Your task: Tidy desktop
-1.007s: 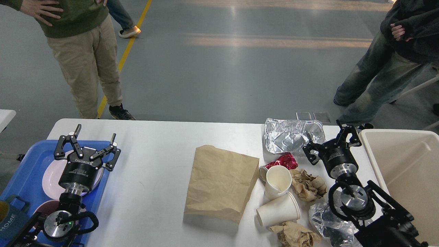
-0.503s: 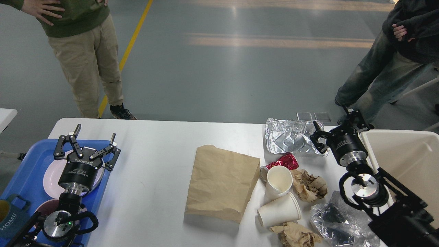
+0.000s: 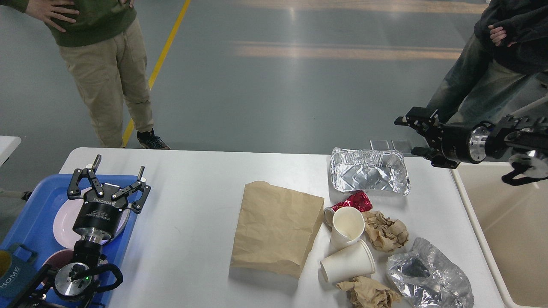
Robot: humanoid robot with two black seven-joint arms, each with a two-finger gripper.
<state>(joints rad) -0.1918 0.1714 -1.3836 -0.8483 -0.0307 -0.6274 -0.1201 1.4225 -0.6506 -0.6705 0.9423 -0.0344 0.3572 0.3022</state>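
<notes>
Two end effectors in view, neither carrying anything. Right end effector [image 3: 411, 134] is raised off the bench, pointing left, w/ fingers apart and empty; it hangs above the far right corner, just beyond the foil tray [image 3: 369, 171] and beside the beige bin [image 3: 492, 222]. Left end effector [image 3: 115, 177] sits w/ fingers spread wide, empty, over the blue tray [image 3: 38, 201] and the plates in it.

Desktop [image 3: 192, 214] = wide white bench filling the lower frame. Litter clustered right of centre: brown paper bag [image 3: 276, 226] lying flat, two paper cups [image 3: 347, 244] touching, one upright and one tipped, crushed red drink can [image 3: 355, 200] tucked behind the upper cup, crumpled brown paper [image 3: 385, 233] beside them, a second wad [image 3: 368, 293] at the near edge, clear plastic wrap [image 3: 428, 278] near right.

Risks, as judged:
- Foil tray is thin; a hard pinch on the rim prob. buckles it, or it slips out.
- Cups touch each other and the can; reaching for one likely knocks the other rolling, poss. off the near edge.
- Flat bag gives no edge to pinch; fingers may scrape the bench.
- Plastic wrap is slack, could drape and drop short of the bin.
- Person [image 3: 492, 72] stands close behind the right arm; a wide swing is a hazard.
</notes>
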